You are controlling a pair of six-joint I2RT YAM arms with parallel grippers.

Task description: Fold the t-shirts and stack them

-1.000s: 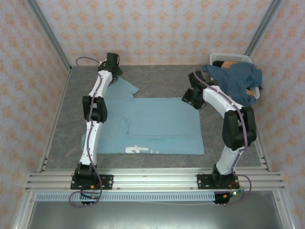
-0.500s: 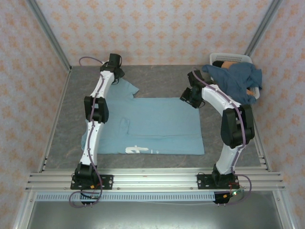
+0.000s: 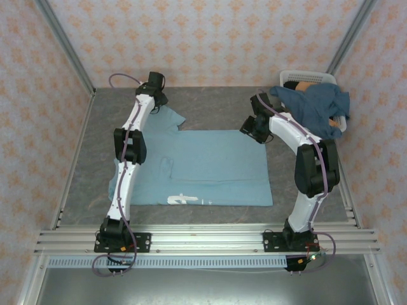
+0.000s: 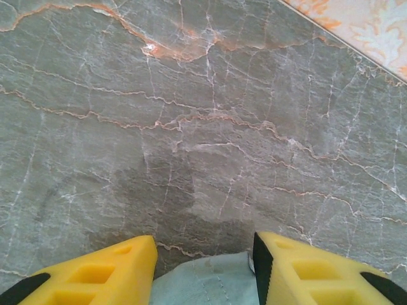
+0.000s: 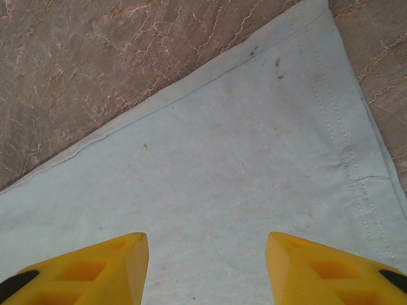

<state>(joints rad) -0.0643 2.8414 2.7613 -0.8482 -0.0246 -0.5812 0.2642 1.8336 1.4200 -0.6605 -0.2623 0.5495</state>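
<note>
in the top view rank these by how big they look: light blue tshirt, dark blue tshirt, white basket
1. light blue t-shirt, partly folded
2. darker blue t-shirt, bunched over the basket
3. white basket, mostly covered by that shirt, so its full size is unsure

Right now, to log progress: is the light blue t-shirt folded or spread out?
Partly folded: the light blue t-shirt lies on the table with its near side folded over, one sleeve sticking out.

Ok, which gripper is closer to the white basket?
Right. The right gripper is over the t-shirt corner near the basket; the left gripper is across the table at its sleeve.
</note>
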